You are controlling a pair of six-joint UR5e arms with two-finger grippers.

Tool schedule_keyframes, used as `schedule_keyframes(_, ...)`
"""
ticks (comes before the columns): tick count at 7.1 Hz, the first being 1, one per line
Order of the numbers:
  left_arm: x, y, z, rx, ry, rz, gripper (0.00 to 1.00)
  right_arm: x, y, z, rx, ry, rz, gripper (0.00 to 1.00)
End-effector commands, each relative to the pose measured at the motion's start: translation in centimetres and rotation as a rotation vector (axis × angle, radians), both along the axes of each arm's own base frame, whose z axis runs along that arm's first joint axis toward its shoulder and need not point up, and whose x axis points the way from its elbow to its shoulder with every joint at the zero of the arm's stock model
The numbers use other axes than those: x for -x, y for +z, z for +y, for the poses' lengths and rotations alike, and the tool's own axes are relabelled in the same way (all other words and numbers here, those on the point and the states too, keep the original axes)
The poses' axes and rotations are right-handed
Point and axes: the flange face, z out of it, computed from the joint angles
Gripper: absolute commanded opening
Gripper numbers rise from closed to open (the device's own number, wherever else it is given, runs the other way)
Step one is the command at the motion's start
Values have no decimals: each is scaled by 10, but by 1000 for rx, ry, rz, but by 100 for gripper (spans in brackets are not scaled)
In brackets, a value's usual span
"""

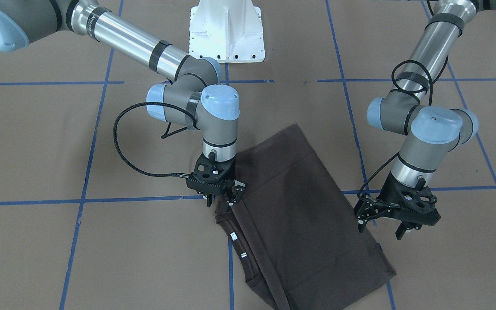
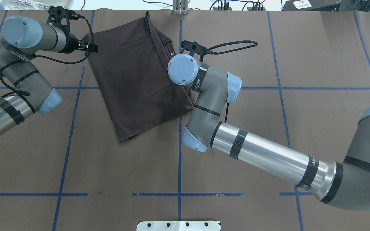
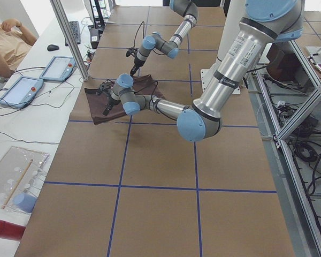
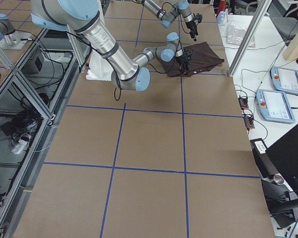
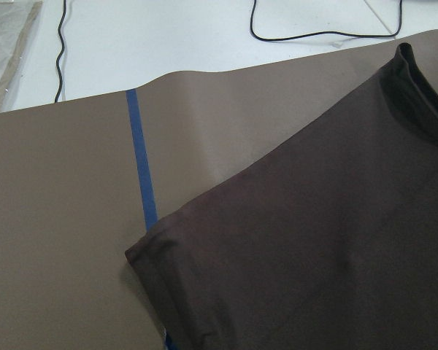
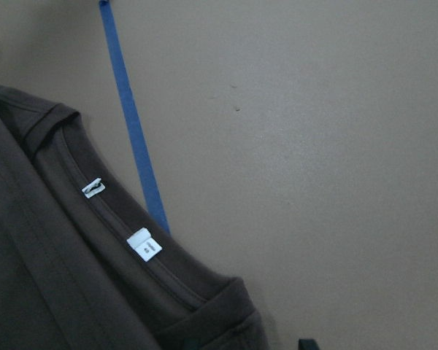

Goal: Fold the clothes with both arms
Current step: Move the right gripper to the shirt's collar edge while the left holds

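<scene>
Diagonally, T-shirt lies between left end effector, right end effector.

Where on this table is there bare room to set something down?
The wide brown stretch between the shirt and the white base is bare, as is the far right corner beyond the right arm. It is crowded around the shirt, with the left arm and right arm at opposite edges.

Brown table, blue tape grid; white bench alongside, aluminium post.
</scene>
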Motion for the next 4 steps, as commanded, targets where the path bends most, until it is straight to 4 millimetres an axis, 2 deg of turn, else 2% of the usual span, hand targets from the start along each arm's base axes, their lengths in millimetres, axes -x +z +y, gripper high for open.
schedule_keyframes(1, -2, 1, 1, 4, -1, 0, 100, 7, 6, 6, -2, -2, 16, 50)
schedule_keyframes(4, -2, 2, 2, 5, 1, -1, 100, 14, 11, 14, -7, -4, 26, 43)
